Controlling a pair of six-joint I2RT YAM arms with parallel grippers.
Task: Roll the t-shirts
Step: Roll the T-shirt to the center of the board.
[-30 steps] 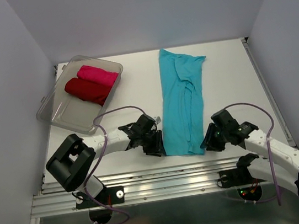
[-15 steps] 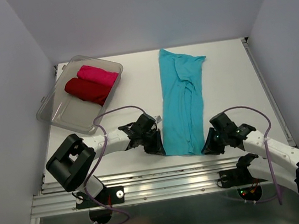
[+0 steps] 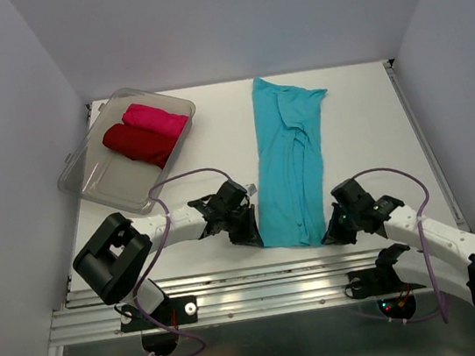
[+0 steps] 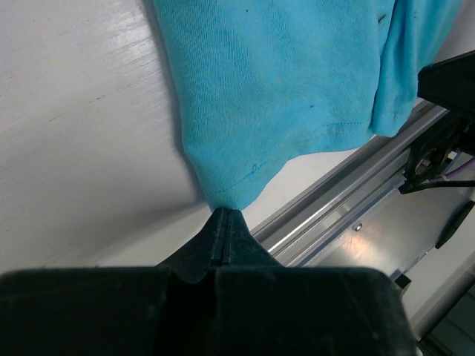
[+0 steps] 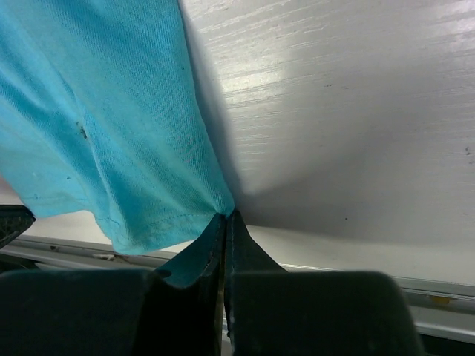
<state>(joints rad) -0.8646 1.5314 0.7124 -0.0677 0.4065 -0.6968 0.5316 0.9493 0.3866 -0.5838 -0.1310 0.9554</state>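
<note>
- Pinching the near hem: my left end effector (image 3: 250,235) is clenched on the near-left corner of the turquoise t-shirt (image 3: 289,166), and my right end effector (image 3: 326,237) on its near-right corner.
- I'd lift both corners level and roll evenly toward the far side, so the tube comes out straight.
- That shirt lies folded long, mid-worktop (image 3: 363,125).
- Far left, the dark red t-shirt (image 3: 137,143) and the pink t-shirt (image 3: 156,119) sit rolled in the tub (image 3: 87,177).

White table (image 3: 216,150) sat boxed in by plain lavender-grey walls (image 3: 233,19), back, left and right. Soft even light fell from above, leaving a faint sheen on its surface. Ribbed aluminium rail (image 3: 261,285) ran along the near edge
</note>
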